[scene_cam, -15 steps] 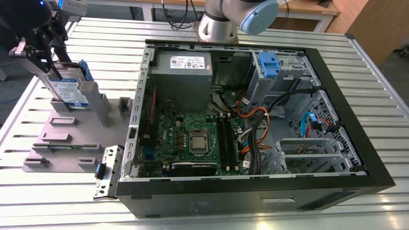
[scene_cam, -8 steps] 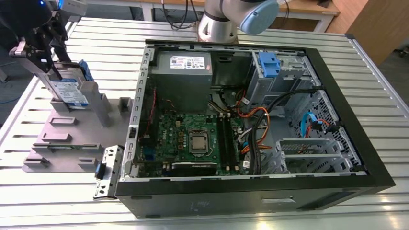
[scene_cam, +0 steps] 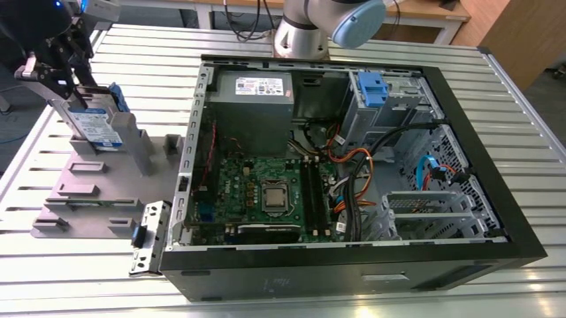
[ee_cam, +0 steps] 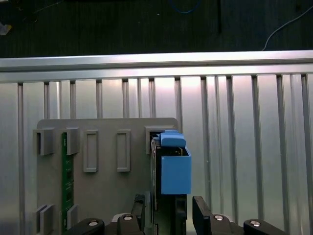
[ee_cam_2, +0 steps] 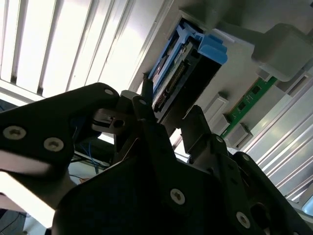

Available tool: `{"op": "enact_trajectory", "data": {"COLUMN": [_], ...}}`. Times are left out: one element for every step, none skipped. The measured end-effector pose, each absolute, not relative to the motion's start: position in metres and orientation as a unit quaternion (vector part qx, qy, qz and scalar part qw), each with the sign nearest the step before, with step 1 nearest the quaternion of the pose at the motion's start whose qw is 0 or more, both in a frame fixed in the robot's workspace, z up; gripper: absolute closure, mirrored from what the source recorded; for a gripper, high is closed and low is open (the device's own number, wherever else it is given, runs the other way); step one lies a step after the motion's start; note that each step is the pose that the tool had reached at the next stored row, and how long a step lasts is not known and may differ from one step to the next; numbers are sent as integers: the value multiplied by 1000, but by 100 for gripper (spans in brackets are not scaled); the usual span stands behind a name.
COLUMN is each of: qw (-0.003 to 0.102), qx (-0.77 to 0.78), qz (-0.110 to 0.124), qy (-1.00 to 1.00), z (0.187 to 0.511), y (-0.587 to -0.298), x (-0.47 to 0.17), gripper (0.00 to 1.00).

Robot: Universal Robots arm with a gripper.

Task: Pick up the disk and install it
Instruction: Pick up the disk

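Observation:
The disk (scene_cam: 97,126) stands on edge in a slot of the grey holder block (scene_cam: 89,199) at the exterior view's left, silver with a blue-and-white label and blue side rails. My gripper (scene_cam: 78,86) is over its upper end, open, one finger on each side. In the first wrist view the disk (ee_cam: 175,171) runs between the fingers (ee_cam: 203,215), and a small gap shows on one side. The second wrist view has the disk's connector end (ee_cam_2: 195,63) just beyond the gripper (ee_cam_2: 168,115).
The open computer case (scene_cam: 495,165) lies to the exterior view's right of the holder, with a blue-latched drive cage (scene_cam: 372,89) at the far end and a grey metal cage (scene_cam: 429,212) nearer. A green memory stick (ee_cam: 67,176) sits in the holder. A loose bracket (scene_cam: 148,235) lies beside the case.

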State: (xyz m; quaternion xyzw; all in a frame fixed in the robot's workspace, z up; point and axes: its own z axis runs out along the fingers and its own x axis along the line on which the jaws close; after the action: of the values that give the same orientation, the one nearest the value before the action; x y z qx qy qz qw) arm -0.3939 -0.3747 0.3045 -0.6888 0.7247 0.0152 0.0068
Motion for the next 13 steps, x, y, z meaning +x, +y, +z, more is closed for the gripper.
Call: {"op": "enact_trajectory", "data": {"qw": [7,7,7,7,7,7,7,7,7,7,7,7,7], "qx": [-689,-689,-689,-689,-689,-689,-689,-689,-689,-689,-689,-689,-689], "qz": [15,15,15,15,15,15,15,15,15,15,15,15,15], "qy": [725,725,725,725,725,725,725,725,725,725,725,725,725], "z": [304,304,304,304,304,304,304,304,304,304,304,304,304], "y": [-375,-375,-375,-375,-375,-375,-374,-374,-374,-374,-374,-374,-374], "x": [-394,-394,-394,-394,-394,-394,-394,-394,-394,-394,-394,-394,-394], "gripper": [49,51,51,58,58,58,58,58,58,58,58,58,58]}}
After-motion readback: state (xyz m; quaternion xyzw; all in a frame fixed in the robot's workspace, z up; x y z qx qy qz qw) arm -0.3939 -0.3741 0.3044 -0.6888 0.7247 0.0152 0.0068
